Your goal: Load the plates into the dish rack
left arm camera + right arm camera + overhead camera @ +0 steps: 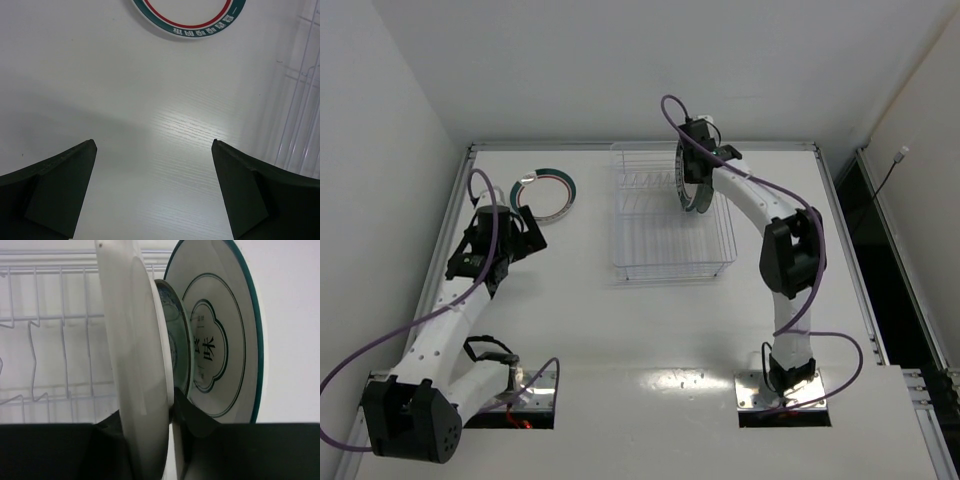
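The right gripper [170,412] pinches a white plate [135,340] on edge at the upper right of the dish rack [672,275], apparently beside two slotted plates [220,340]. Next: seat it, release. The left gripper [154,145], spread, faces the last plate [560,185], upper left.

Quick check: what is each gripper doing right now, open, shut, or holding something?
Left gripper: open, holding nothing.
Right gripper: shut on the white plate, which it holds on edge.
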Controlling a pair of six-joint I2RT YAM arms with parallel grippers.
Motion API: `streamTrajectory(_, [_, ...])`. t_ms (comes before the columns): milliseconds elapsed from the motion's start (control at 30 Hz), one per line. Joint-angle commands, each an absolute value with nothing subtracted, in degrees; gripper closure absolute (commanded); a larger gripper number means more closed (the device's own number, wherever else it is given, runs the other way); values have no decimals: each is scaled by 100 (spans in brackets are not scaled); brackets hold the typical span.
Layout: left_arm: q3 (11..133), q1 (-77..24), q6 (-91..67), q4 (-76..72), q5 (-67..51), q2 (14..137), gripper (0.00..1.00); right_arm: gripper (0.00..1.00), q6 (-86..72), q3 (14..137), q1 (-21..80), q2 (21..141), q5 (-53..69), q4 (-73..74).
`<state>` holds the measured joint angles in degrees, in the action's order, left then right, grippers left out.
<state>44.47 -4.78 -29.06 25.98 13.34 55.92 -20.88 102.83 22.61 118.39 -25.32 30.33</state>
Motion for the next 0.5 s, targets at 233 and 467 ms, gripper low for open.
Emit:
streamTrajectory(233, [4562, -475, -2830, 2435, 1433, 5800, 0, 37, -2145, 11816, 2083, 10707, -2013, 4039])
streamTrajectory(467, [4056, 207, -3767, 1404, 154, 6003, 0, 30, -2530, 10664, 2083, 8671, -647, 2974])
